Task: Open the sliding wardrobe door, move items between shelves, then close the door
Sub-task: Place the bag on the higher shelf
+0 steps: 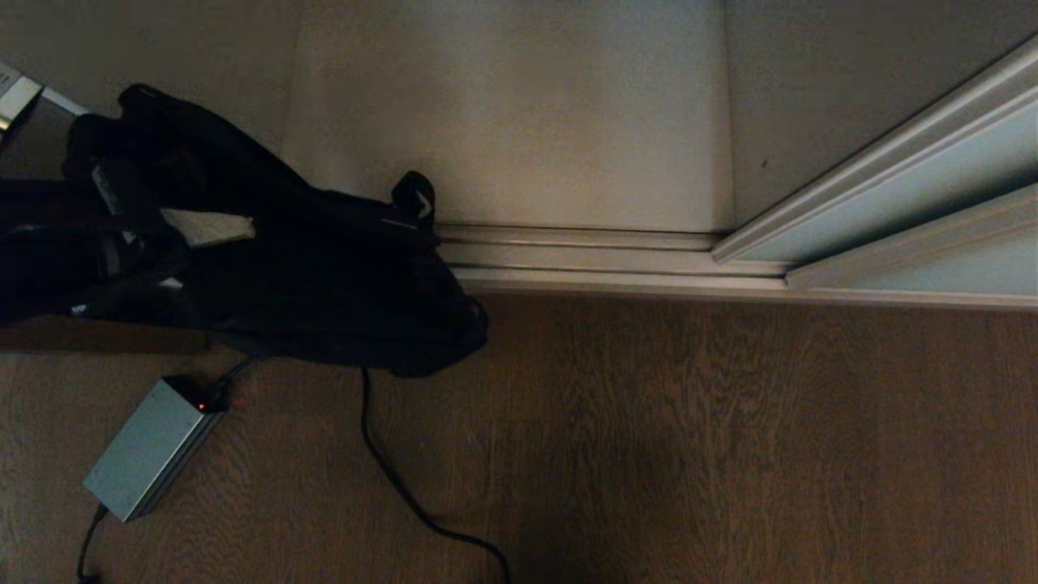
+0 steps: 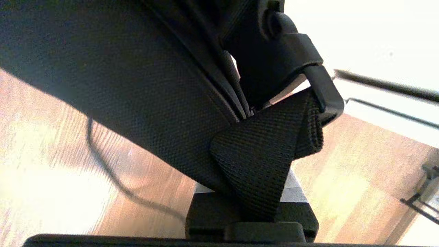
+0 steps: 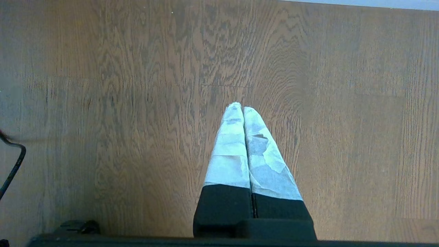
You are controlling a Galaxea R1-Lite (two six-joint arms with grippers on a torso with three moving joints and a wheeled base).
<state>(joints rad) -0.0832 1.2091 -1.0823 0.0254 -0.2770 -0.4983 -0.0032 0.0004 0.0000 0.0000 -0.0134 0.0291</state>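
A soft black bag (image 1: 324, 276) with straps and a buckle hangs at the left, over the wooden floor and the left end of the floor track (image 1: 600, 259). In the left wrist view my left gripper (image 2: 253, 195) is shut on a woven black strap (image 2: 264, 154) of this bag, and the bag's body (image 2: 130, 82) fills the space above it. The frosted sliding wardrobe door (image 1: 916, 203) stands at the right, leaving the wardrobe open. Inside lies a plain white shelf board (image 1: 519, 122) with nothing on it. My right gripper (image 3: 241, 109) is shut and empty, pointing down at the floor.
A grey power box (image 1: 150, 458) with a small red light lies on the floor at the lower left. Its black cable (image 1: 405, 487) runs across the floor below the bag. A brown wooden frame edge (image 1: 97, 337) shows under the bag at the left.
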